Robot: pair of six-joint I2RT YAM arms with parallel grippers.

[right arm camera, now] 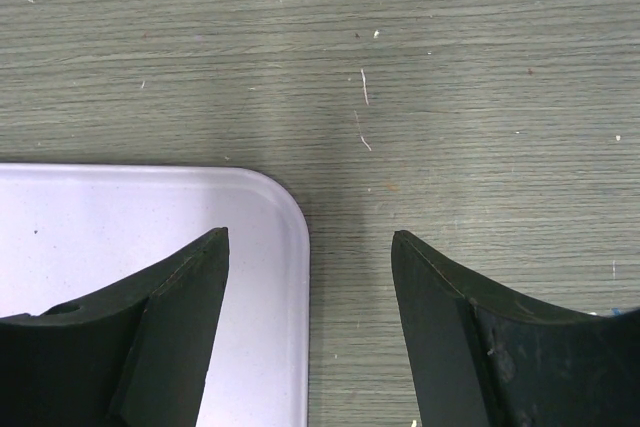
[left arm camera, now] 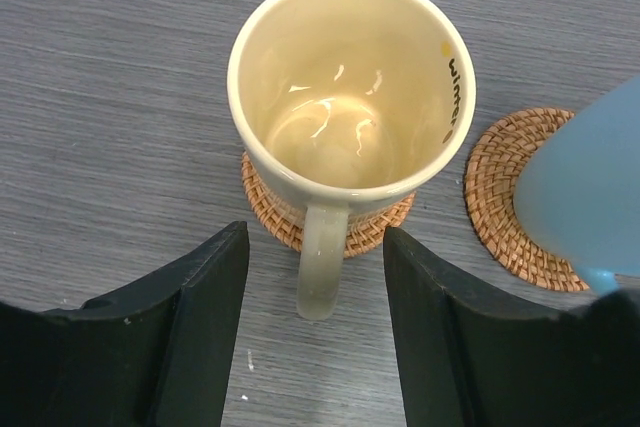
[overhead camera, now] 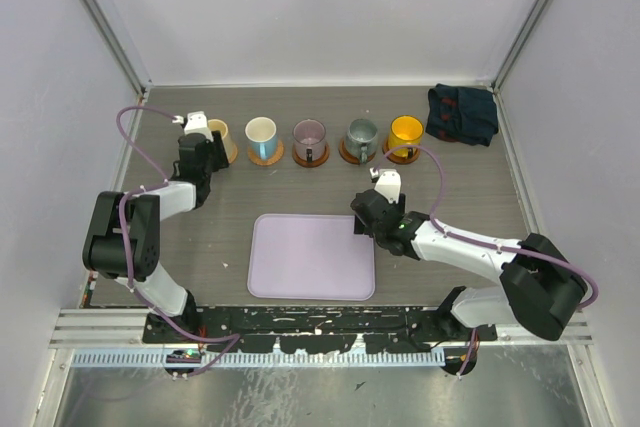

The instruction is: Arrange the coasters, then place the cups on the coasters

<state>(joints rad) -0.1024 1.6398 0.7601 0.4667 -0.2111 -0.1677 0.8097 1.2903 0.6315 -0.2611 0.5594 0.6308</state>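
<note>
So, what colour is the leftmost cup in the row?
The cup is cream-yellow, dark lettering by the rim; clearest in left wrist view.

Five cups stand in a row on coasters along the far side of the desk; a lavender tray lies front-centre.

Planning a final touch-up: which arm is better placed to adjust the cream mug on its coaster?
Left: the left end effector sits open astride the cream mug handle; right end effector hovers open over the lavender tray corner.
</note>
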